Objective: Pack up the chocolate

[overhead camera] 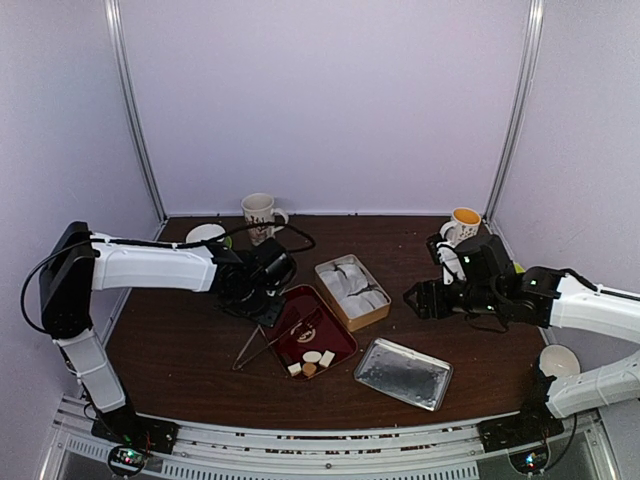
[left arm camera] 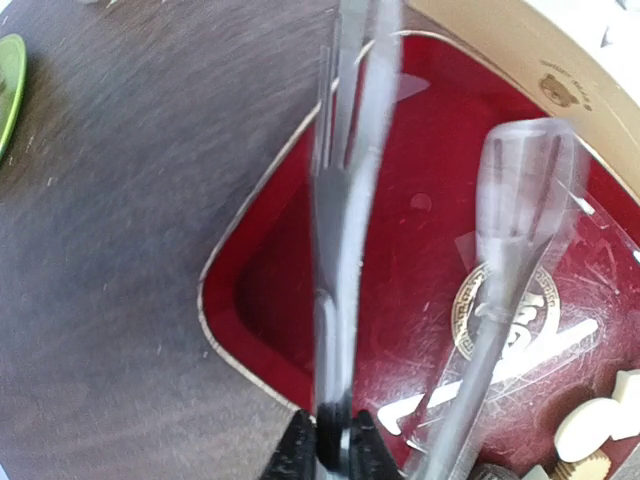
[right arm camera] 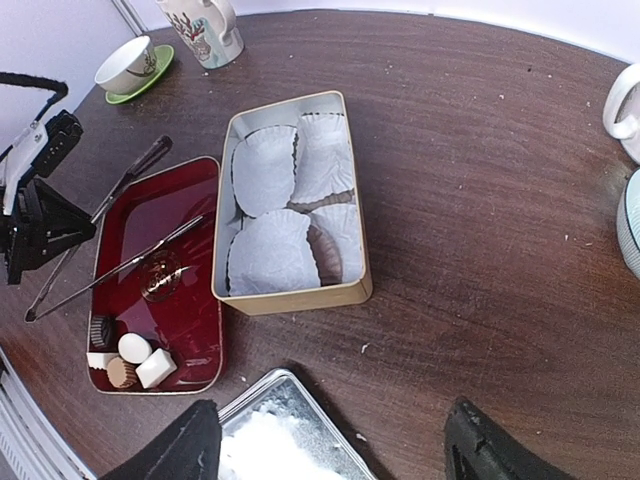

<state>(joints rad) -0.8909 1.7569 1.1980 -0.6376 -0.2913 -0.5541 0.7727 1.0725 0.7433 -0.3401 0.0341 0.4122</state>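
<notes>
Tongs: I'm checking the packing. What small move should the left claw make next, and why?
Probably draw the tongs back until their tips sit over the chocolate. The pieces lie at the red tray's near end, the tips point toward the tin, and no piece shows in its paper liners. Whether the left claw grips the tongs is unclear.

three pale chocolates, two mugs, one tin

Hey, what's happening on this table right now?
The left gripper hovers over the red tray with one arm of the metal tongs between its jaws; whether it grips is unclear. The chocolate sits in the tray's near corner, not yet packed. The tin holds paper liners. The right gripper hangs open, empty.
</notes>
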